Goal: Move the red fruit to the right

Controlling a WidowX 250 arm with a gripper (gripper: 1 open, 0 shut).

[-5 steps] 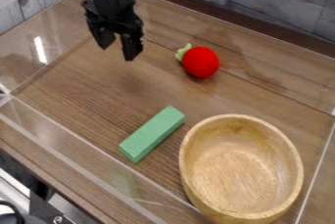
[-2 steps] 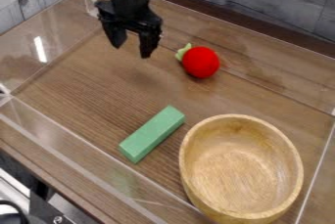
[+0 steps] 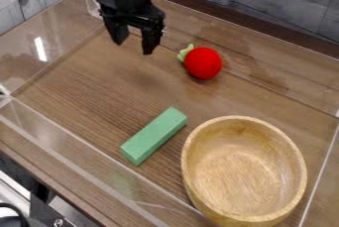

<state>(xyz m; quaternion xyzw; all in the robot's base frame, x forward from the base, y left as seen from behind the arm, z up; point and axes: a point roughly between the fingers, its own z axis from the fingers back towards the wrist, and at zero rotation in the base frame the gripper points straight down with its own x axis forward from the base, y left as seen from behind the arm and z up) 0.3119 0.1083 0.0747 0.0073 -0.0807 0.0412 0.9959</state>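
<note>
We see the red fruit (image 3: 201, 63) right of centre in the upper frame, with our gripper (image 3: 137, 39) at upper left, jaws apart and empty. We judge it light, soft, fuzzy and prone to rolling; grasp across its middle.

The red fruit (image 3: 203, 63), round with a green leaf, rests untouched on wood.

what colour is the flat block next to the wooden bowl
Green; the block shows clearly in the camera view.
</note>
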